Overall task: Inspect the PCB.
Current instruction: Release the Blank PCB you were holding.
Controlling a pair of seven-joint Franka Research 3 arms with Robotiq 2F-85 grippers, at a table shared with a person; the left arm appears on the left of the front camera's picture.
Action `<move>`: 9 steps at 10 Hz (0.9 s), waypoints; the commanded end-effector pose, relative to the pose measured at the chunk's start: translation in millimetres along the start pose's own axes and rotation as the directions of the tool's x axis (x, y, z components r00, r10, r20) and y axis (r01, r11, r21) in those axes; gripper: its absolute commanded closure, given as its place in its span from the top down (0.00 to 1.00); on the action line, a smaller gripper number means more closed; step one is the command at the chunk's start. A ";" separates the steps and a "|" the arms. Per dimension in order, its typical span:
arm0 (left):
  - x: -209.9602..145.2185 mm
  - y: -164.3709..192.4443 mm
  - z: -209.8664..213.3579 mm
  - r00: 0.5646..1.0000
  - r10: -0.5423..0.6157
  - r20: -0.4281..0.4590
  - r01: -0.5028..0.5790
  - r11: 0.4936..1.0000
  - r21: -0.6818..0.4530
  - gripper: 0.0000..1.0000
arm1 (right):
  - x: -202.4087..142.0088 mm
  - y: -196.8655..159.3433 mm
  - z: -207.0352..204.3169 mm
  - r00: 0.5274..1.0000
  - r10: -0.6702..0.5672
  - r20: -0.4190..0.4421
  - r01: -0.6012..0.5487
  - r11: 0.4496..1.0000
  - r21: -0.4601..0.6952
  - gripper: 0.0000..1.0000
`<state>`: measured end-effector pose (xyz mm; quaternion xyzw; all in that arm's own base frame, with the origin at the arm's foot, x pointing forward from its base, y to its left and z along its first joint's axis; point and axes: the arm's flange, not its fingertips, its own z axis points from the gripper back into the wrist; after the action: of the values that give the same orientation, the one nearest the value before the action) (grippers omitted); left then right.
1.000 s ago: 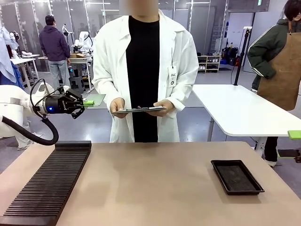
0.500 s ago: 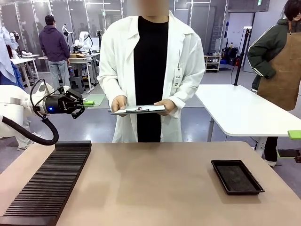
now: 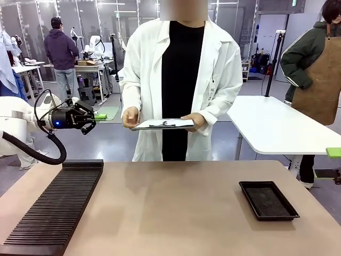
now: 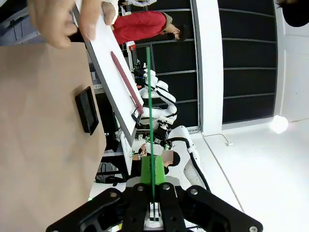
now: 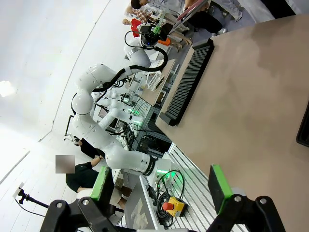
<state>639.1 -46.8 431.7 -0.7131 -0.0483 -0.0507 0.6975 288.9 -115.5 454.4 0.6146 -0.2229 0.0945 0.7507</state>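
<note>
My left claw [image 3: 98, 116] is clamped shut on the PCB [image 3: 111, 112], holding it by one edge in the air at the far left, above and past the far end of the black slotted rack [image 3: 53, 208]. The board lies flat, pointing right towards a person in a white coat [image 3: 181, 80] who stands at the far edge of the desk [image 3: 170, 208] holding a clipboard [image 3: 162, 124] level in both hands. There is open air between the board and the clipboard.

On the desk, the rack runs along the left side from near to far. A shallow black tray [image 3: 268, 200] sits at the right, well apart from it. A broad stretch of bare tan desktop lies between them.

The left wrist view looks down my left claw [image 4: 153, 169]. Here the PCB [image 4: 148, 106] is edge-on, a thin green line rising from between the pressed pads. Beyond it are the clipboard [image 4: 108, 72] with a slim dark red pen [image 4: 126, 79] on it and the person's hand [image 4: 63, 19] on its edge. The tray [image 4: 88, 108] looks small on the desk [image 4: 43, 145].

In the right wrist view, my right claw [image 5: 159, 186] stands wide apart with nothing between its green pads [image 5: 101, 183]. It hangs off the right side of the desk [image 5: 251, 96], looking across to the rack [image 5: 188, 82].
</note>
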 end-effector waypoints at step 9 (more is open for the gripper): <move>0.0 -1.8 -1.9 1.000 -0.001 -0.002 0.001 1.000 0.000 0.03 | 2.5 0.4 0.8 1.000 0.021 0.011 -0.021 1.000 0.013 1.00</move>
<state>639.1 -46.8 431.7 -0.7131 -0.0483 -0.0507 0.6975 288.9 -115.5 454.4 0.6146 -0.2230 0.0945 0.7507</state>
